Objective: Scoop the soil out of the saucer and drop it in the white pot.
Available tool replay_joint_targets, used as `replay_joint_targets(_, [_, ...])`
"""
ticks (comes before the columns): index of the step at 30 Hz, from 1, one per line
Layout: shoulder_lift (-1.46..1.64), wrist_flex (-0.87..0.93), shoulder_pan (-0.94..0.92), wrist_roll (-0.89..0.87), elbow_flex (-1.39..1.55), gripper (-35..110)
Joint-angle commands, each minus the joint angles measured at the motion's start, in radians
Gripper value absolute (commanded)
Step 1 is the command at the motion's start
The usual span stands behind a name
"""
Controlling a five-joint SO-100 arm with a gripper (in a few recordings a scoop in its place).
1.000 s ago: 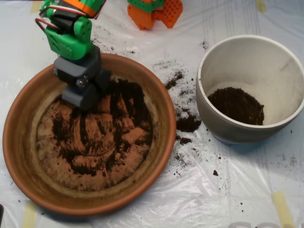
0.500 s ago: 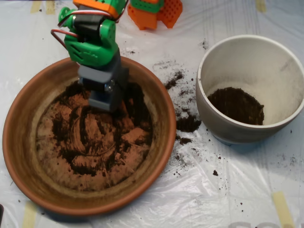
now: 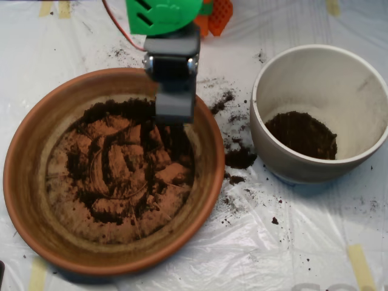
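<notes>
Soil (image 3: pixel 127 176) lies thin across the saucer (image 3: pixel 24 182); your pincer (image 3: pixel 174 112) hangs over its upper right rim, jaw state unreadable. Expect more spillage crossing to the white pot (image 3: pixel 364 79).

You lose the green arm housing (image 3: pixel 162 15) at the top edge, so its upper links are cut off. The grey clamshell claw (image 3: pixel 174 109) covers a patch of the dark crumbly soil (image 3: pixel 130 167) and part of the far rim of the round terracotta saucer (image 3: pixel 24 182). The orange perforated block (image 3: pixel 219 13) sits half behind the arm and is cropped at the top. Yellow tape strips (image 3: pixel 361 267) run off the bench's edges.
</notes>
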State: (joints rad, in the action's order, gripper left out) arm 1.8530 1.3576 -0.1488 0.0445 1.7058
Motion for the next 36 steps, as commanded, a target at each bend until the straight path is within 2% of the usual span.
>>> replay_joint_targets(1, [0.129,0.026,0.061,0.025,-0.094,-1])
replay_joint_targets(9, [0.112,0.135,0.21,0.083,-0.347,-1])
replay_joint_targets(15, [-0.069,0.272,0.325,0.067,-0.664,-1])
replay_joint_targets(27, [-0.239,0.307,0.595,0.166,-0.724,-1])
replay_joint_targets(36, [-0.236,0.314,0.575,0.166,-0.723,0])
